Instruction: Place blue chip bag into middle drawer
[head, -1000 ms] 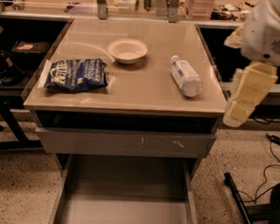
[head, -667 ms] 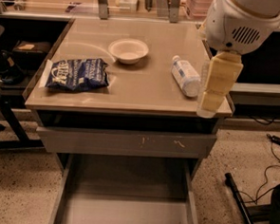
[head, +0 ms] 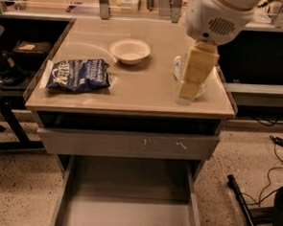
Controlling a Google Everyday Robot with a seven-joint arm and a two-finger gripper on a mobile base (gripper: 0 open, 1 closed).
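Plainly the chief risk is the bottle (head: 177,68), partly hidden behind the gripper (head: 188,87) at the right of the tabletop (head: 147,93): a low sweep leftward could knock it, or clip the bowl (head: 130,51). Whether the gripper is spread or closed I cannot tell. The blue chip bag (head: 79,75) lies flat near the left edge, well apart from it, and the middle drawer (head: 125,214) stands open below

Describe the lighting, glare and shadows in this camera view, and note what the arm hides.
Camera view: warm, yellowish light throughout; pale glare streaks on the tabletop left of the white bowl and beside the blue chip bag; deep shadow in the gap under the tabletop; the open middle drawer is dim at the back, lighter toward the front; the gripper, over the table's right side, hides most of the bottle.
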